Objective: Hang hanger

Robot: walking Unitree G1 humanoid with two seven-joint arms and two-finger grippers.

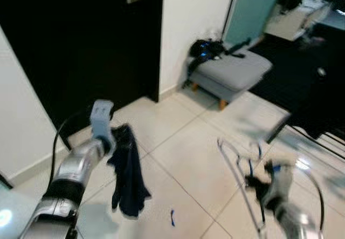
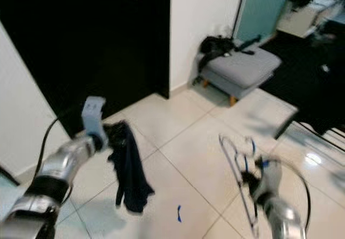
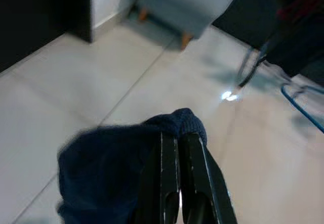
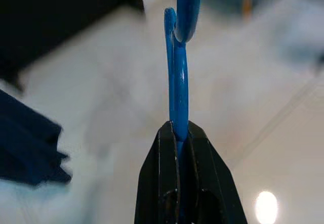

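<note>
My left gripper [image 1: 115, 137] is raised over the tiled floor, shut on a dark navy garment [image 1: 128, 175] that hangs limp below it. In the left wrist view the black fingers [image 3: 169, 153] pinch the top fold of the garment [image 3: 109, 166]. At the lower right, my right gripper [image 1: 253, 183] is shut on a hanger [image 1: 236, 161] that stands up and to the left of it, blurred in the eye views. The right wrist view has the blue hanger wire [image 4: 178, 72] clamped between the closed fingers [image 4: 162, 158], with its hook curving up above.
A grey footstool [image 1: 233, 70] with a black bundle [image 1: 206, 48] on it stands against the white wall [image 1: 188, 18]. A dark doorway [image 1: 81, 45] is at the left. A small blue scrap [image 1: 172, 216] lies on the tiles. Dark furniture [image 1: 318, 104] stands at the right.
</note>
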